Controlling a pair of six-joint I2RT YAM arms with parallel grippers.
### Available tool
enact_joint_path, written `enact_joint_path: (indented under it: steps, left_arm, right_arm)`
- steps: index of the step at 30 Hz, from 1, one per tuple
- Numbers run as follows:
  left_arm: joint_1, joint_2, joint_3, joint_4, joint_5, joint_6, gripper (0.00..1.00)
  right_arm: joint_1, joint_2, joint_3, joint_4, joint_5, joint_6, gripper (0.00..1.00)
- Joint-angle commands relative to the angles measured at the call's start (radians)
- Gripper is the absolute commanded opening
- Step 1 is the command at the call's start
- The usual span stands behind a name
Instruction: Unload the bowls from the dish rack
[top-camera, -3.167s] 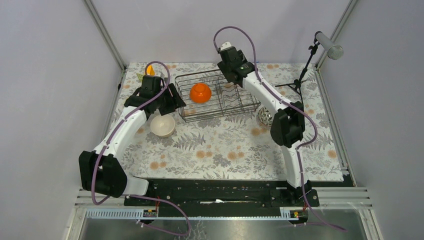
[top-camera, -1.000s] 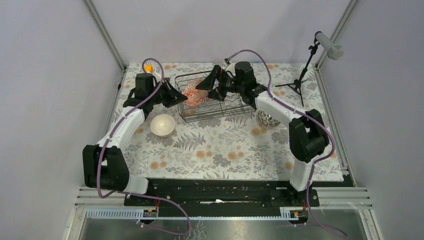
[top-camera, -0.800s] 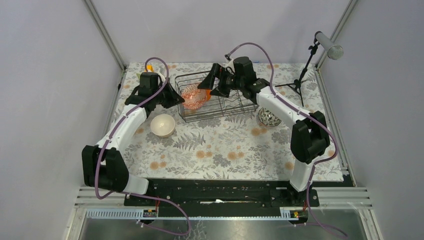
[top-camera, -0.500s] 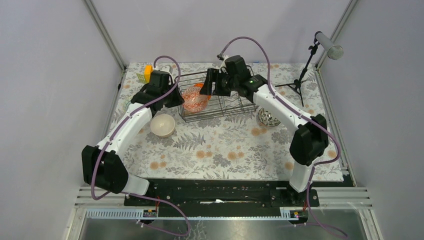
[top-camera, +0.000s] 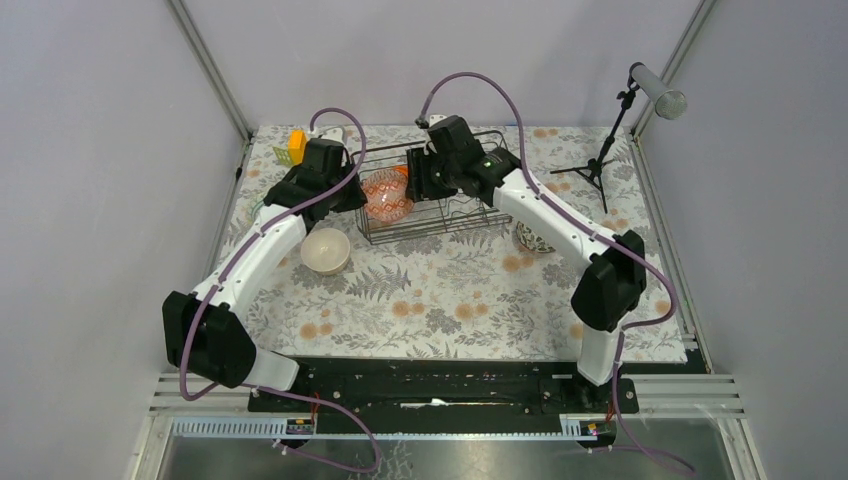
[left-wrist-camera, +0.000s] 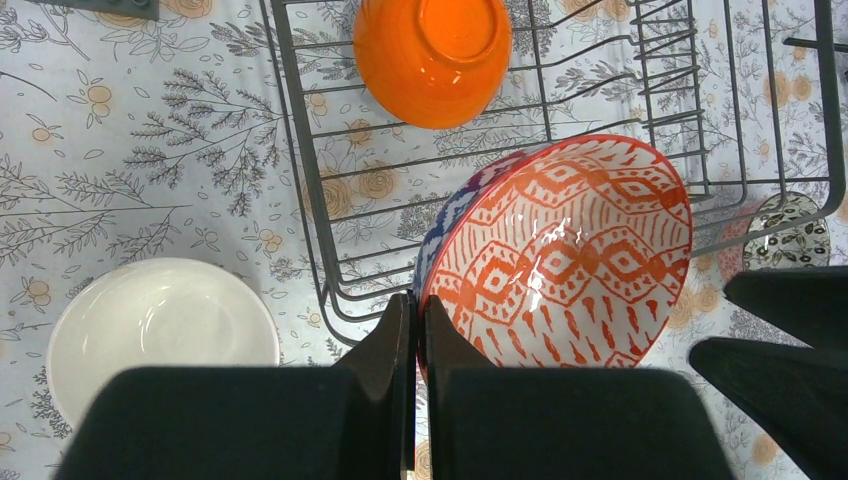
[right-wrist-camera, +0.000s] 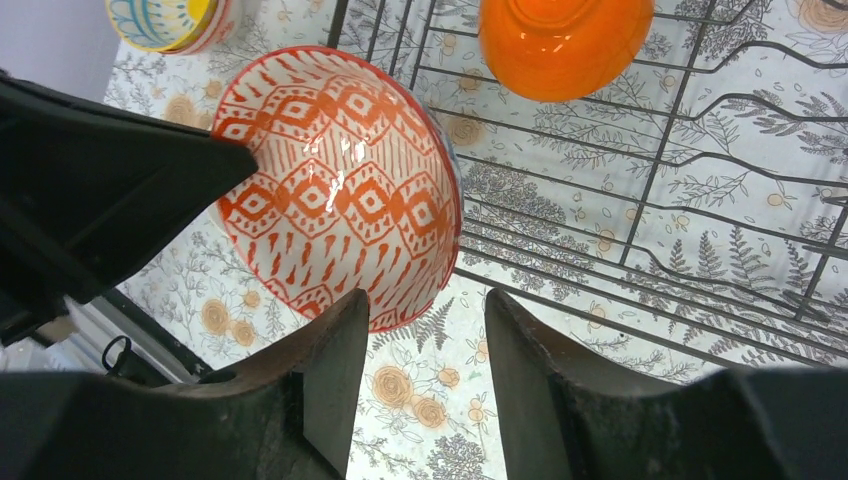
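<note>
Bowl (left-wrist-camera: 560, 250) rim apparently pinched by left gripper (left-wrist-camera: 415, 305).

At least five bowls are showing for sure. One orange bowl (left-wrist-camera: 432, 55) is sitting in the rack, and one red-patterned bowl (left-wrist-camera: 570, 250) is hanging over its 9 o'clock end. One cream-white bowl (left-wrist-camera: 160, 325) is sitting at the rack's 8 o'clock, and one speckled bowl (left-wrist-camera: 795, 232) is peeking out at 4 o'clock. One dish rack (top-camera: 465, 205) is standing on the flowery table. Two arms are reaching in, the left arm (top-camera: 262, 240) and the right arm (top-camera: 560, 215). One small yellow-orange thing (top-camera: 295, 147), too small to tell, is lying at 10 o'clock. One stand (top-camera: 605, 150) is standing at 2 o'clock.
</note>
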Motion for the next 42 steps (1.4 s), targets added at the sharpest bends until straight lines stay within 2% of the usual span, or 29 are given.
enact_joint_path:
  steps: [1,8,14,18,22,24,26,28,31,36,42]
  left_arm:
    - [-0.008,-0.042,0.048,0.052,-0.005,-0.004,0.00]
    - [-0.016,-0.030,0.056,0.052,0.053,-0.008,0.00]
    - [-0.019,-0.021,0.061,0.059,0.086,-0.013,0.00]
    - [-0.019,-0.019,0.055,0.068,0.114,-0.019,0.00]
    - [-0.018,-0.016,0.050,0.074,0.132,-0.025,0.00]
    - [-0.019,-0.018,0.049,0.081,0.142,-0.028,0.00]
    - [-0.018,-0.021,0.047,0.085,0.155,-0.029,0.00]
    - [-0.018,-0.027,0.047,0.087,0.171,-0.031,0.06]
    - [-0.018,-0.037,0.041,0.092,0.190,-0.032,0.28]
    - [-0.019,-0.072,0.015,0.124,0.201,-0.038,0.52]
    - [-0.017,-0.111,-0.019,0.153,0.192,-0.053,0.57]
  right_arm:
    - [0.013,0.044,0.066,-0.040,0.052,-0.013,0.54]
    - [0.015,0.079,0.110,-0.053,0.067,-0.002,0.52]
    - [0.015,0.100,0.124,-0.082,0.092,0.004,0.47]
    - [0.016,0.108,0.131,-0.101,0.106,0.006,0.39]
    - [0.015,0.116,0.139,-0.120,0.123,0.003,0.38]
    - [0.015,0.120,0.140,-0.129,0.133,0.003,0.31]
    - [0.015,0.122,0.142,-0.137,0.148,0.001,0.18]
    - [0.015,0.123,0.143,-0.145,0.171,0.003,0.07]
    - [0.013,0.121,0.141,-0.159,0.199,0.007,0.05]
    - [-0.002,0.084,0.112,-0.164,0.239,0.017,0.01]
    - [-0.065,-0.018,0.009,-0.162,0.234,0.061,0.00]
